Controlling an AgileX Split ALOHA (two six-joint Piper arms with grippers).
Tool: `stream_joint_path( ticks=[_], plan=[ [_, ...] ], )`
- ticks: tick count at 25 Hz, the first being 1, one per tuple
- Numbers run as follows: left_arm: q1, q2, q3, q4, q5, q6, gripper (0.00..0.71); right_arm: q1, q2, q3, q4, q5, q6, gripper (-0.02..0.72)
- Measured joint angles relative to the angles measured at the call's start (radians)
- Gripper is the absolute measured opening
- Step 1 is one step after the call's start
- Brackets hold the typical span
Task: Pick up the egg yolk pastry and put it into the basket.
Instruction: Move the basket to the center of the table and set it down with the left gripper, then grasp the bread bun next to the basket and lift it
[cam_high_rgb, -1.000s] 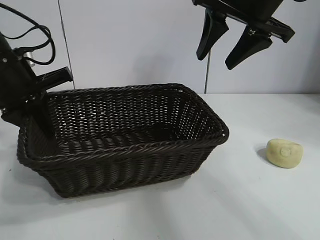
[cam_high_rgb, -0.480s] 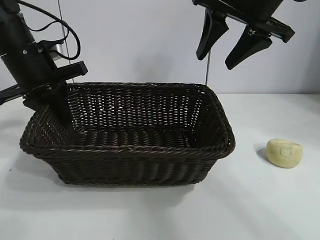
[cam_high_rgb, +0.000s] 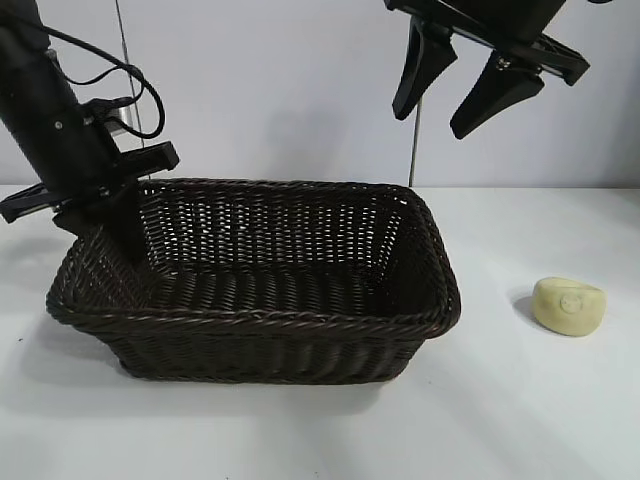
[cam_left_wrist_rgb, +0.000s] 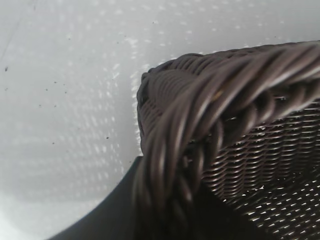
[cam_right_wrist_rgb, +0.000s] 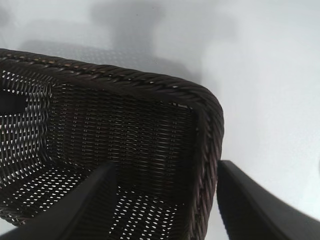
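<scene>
White table (cam_high_rgb: 520, 420), pale wall. Small pale yellow rounded egg yolk pastry (cam_high_rgb: 568, 305) sits on table, apart from dark brown woven wicker basket (cam_high_rgb: 260, 318). Left gripper (cam_high_rgb: 112, 215) clamps basket's corner rim. Right gripper (cam_high_rgb: 470, 85) hangs high, jaws apart, empty. Pick not begun; next, probably left gripper lets go of basket rim.

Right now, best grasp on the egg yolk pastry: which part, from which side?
Probably straight down from above, fingers closing across the egg yolk pastry's two rounded sides. It's a low lump lying flat on the table, clear of the basket, with free space all round. The open right gripper hangs nearest.
</scene>
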Motion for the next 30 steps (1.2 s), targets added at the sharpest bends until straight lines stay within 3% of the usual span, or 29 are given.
stream_joint_path(
  ticks=[5, 8, 22, 27, 30],
  plan=[
    [0.000, 0.000, 0.000, -0.012, 0.000, 0.000, 0.407, 0.000, 0.000, 0.000, 0.000, 0.000, 0.000, 0.432],
    [0.000, -0.005, -0.001, 0.001, 0.000, 0.000, 0.482, 0.000, 0.000, 0.000, 0.000, 0.000, 0.000, 0.432],
    [0.000, -0.204, -0.002, 0.026, 0.039, -0.009, 0.505, 0.000, 0.000, 0.000, 0.002, -0.001, 0.000, 0.432],
    [-0.006, -0.259, -0.002, -0.075, 0.038, -0.019, 0.505, 0.000, 0.000, 0.000, 0.002, -0.002, 0.000, 0.432],
    [-0.044, -0.260, -0.002, -0.112, 0.007, -0.020, 0.505, 0.000, 0.000, 0.000, 0.002, -0.008, 0.000, 0.432]
  ],
)
